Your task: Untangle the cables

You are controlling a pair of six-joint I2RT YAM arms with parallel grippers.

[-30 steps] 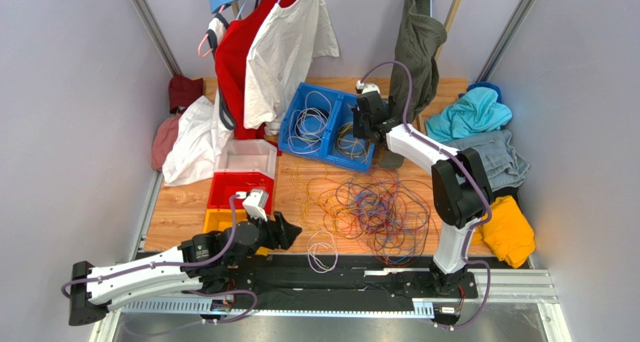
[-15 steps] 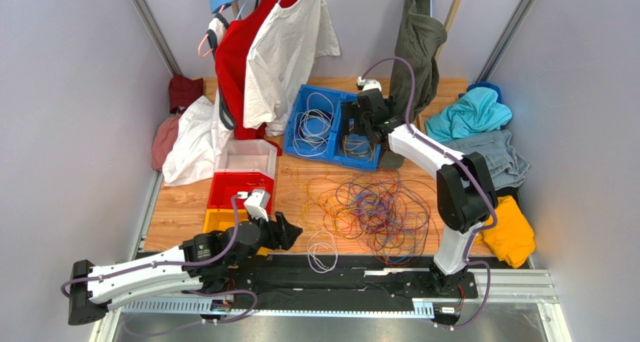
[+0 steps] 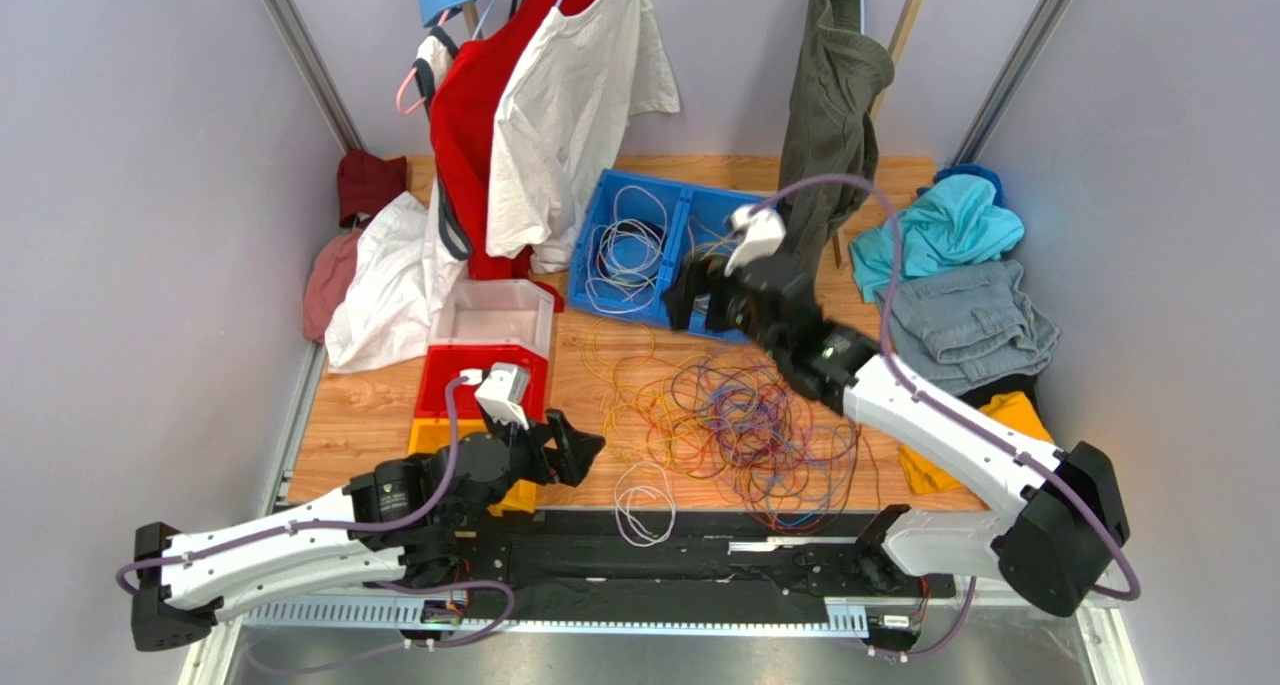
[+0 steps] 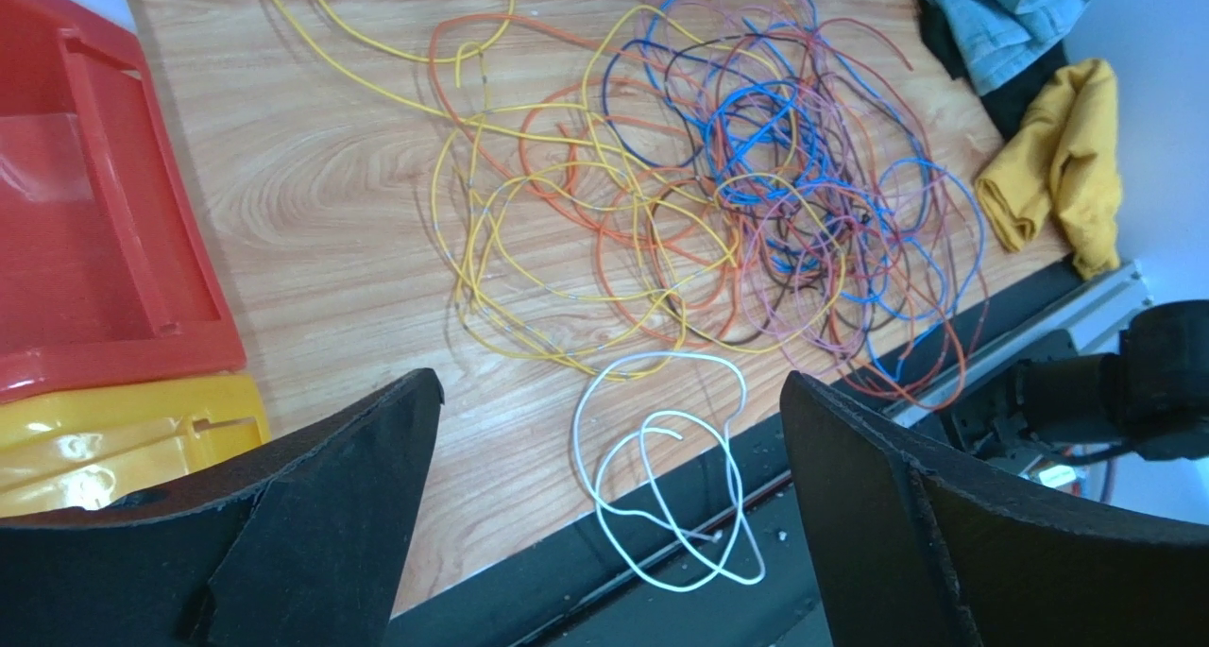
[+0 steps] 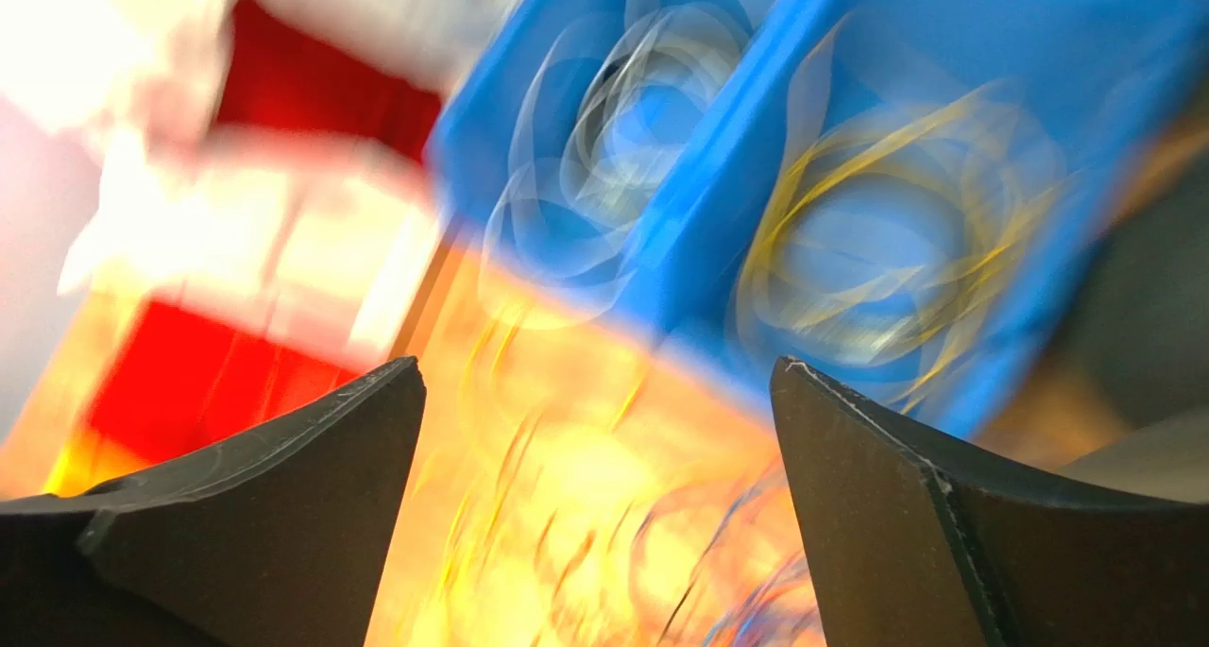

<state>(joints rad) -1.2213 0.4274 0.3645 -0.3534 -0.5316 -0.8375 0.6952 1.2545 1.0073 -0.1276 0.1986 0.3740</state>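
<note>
Wooden tabletop (image 3: 358, 403) is carrying the tangled cables (image 3: 751, 415) just nearside of the blue bin (image 3: 672, 247), which is holding sorted coils (image 3: 619, 250). Both the left gripper (image 4: 608, 389) and the right gripper (image 5: 596, 367) are hanging spread and empty. I judge a pick is starting, calling for pinching one loose strand. Motion is blurring the right wrist view.

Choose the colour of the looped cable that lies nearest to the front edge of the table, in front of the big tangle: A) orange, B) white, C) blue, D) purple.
B: the white cable lies in loops at the near edge of the table, while the blue, orange and purple strands are all in the tangle farther back.
</note>
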